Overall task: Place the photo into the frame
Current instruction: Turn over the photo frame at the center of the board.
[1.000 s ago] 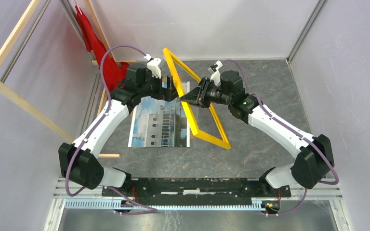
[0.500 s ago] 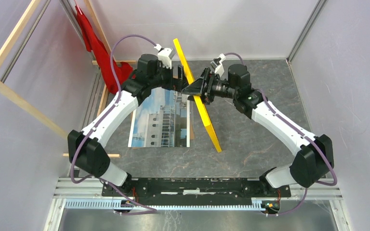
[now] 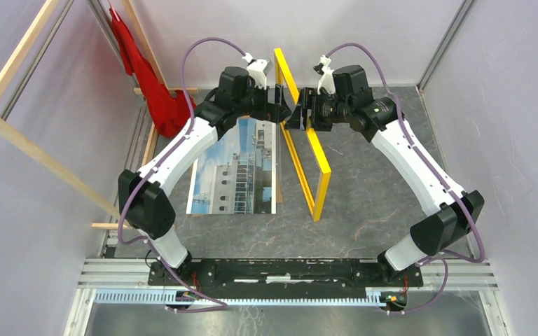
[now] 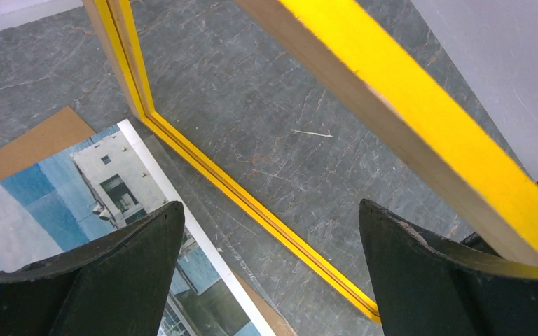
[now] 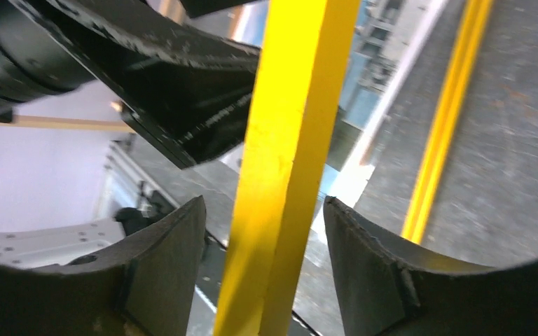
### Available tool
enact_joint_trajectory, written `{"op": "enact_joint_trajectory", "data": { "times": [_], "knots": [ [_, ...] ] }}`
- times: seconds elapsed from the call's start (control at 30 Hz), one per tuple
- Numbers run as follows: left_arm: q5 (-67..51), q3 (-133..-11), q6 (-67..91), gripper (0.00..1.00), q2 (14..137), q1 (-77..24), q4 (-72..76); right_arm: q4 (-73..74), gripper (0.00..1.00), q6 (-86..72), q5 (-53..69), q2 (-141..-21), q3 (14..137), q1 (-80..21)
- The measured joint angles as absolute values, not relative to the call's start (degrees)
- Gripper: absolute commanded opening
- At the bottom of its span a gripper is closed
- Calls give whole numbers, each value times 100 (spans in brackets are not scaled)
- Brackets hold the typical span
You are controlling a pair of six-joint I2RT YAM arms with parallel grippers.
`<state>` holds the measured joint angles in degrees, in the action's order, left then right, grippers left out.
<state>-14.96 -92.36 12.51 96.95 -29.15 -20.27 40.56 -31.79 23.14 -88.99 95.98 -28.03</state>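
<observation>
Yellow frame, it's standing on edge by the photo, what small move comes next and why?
Probably close the right gripper on the top rail before tipping anything. The frame stands upright on its long edge beside the photo, the right jaws only straddle the rail with a gap, and the left gripper is open with the rail outside its jaws.

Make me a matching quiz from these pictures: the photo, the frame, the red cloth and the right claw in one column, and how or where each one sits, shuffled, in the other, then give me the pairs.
Column one:
1. photo
2. frame
3. red cloth
4. right claw

Column two:
A. hanging at the far left corner
B. one finger on each side of a yellow bar
C. lying flat on the table, picture side up
D. standing up on its edge

Pairs: 1-C, 2-D, 3-A, 4-B
</observation>
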Motion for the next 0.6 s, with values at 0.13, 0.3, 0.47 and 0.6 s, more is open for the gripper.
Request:
{"op": "enact_joint_trajectory", "data": {
  "times": [0.13,0.3,0.47,0.6],
  "knots": [
    [-1490,-9319,1253,100,9900,-2939,-2104,4652,60,-2729,1844,-8912,9769,-2779],
    [-1492,-9319,1249,100,10016,-2939,-2220,5168,60,-2311,1201,-8921,10160,-2718],
    [-1669,-9292,1240,100,10025,-2939,-2403,5238,50,-2064,434,-8694,9931,-2615],
    [-1658,-9070,967,100,10025,-2939,-2502,5308,36,-1887,-242,-8311,9574,-2530]
  ]
}}
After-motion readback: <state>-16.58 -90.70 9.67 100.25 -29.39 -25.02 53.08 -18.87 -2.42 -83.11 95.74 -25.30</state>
